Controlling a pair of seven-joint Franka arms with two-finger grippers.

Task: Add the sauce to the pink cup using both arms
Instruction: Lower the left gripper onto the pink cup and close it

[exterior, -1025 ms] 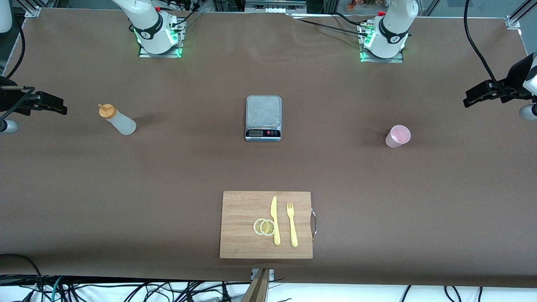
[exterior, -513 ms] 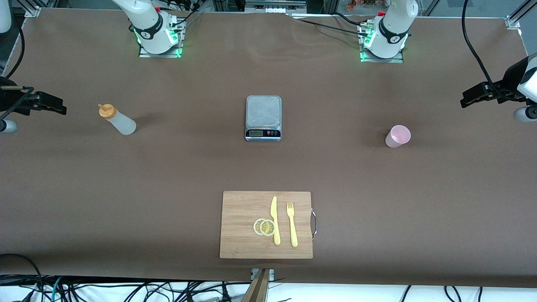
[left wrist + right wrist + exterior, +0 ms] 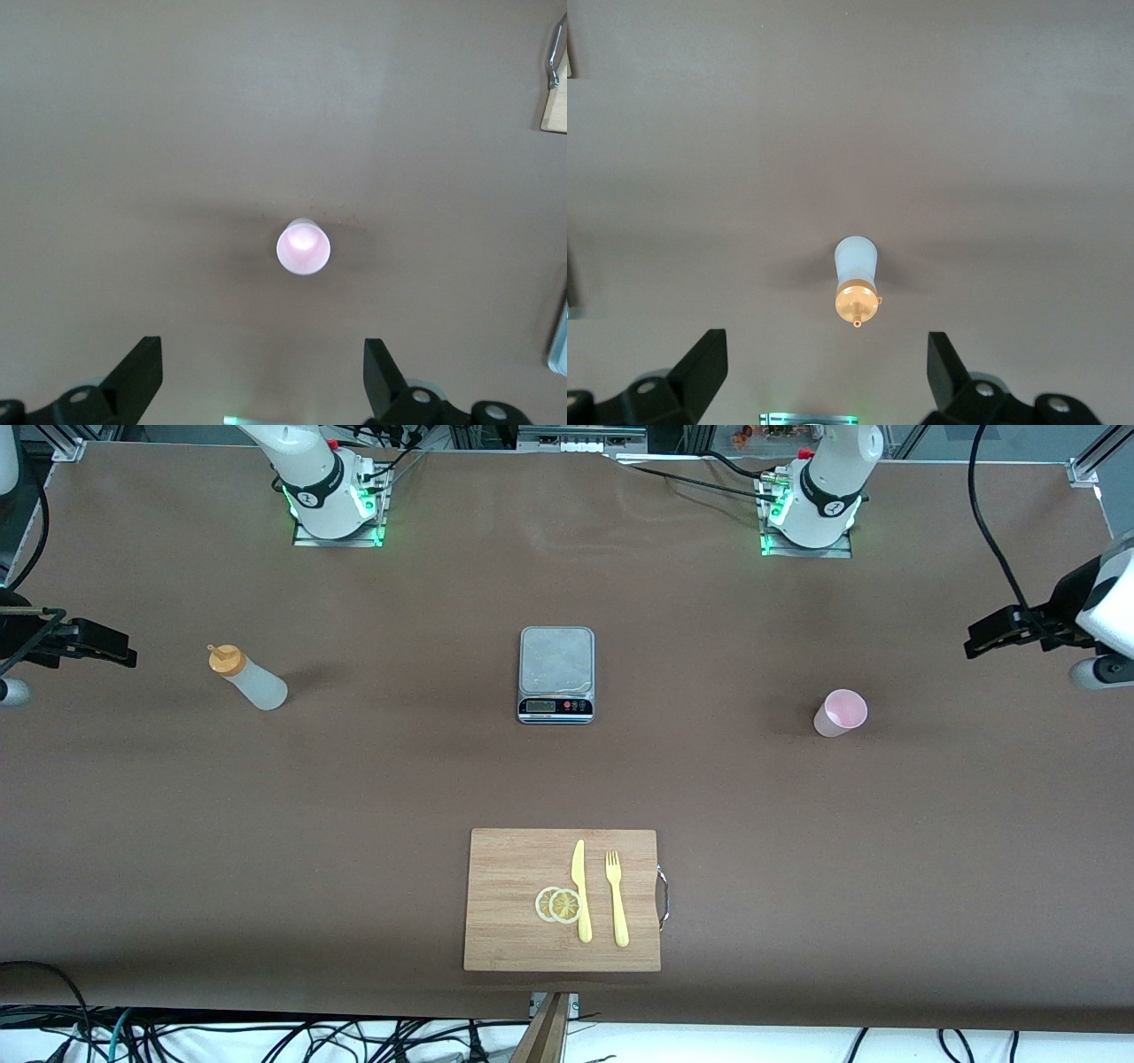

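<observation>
Left gripper (image 3: 257, 376): jaws apart, empty, raised at the left arm's end of the bench, looking down on the pink cup (image 3: 840, 713).
Right gripper (image 3: 819, 372): jaws apart, empty, raised at the right arm's end, looking down on the sauce (image 3: 247, 677).
Pink cup: upright on the bench (image 3: 354, 779), mouth open.
Sauce: upright, orange cap on.
Layout: each item sits nearest its own arm, probably so one arm holds while the other pours.
Scale (image 3: 556, 674): between them, bare.

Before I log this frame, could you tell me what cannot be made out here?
- Scale display: too small to read in the front view.
- Sauce fill level: translucent body, seen from above in the right wrist view.
- Left gripper and right gripper: bodies cut off by the wrist views' edges; fingers spread open.
- Pink cup: contents washed out.
</observation>
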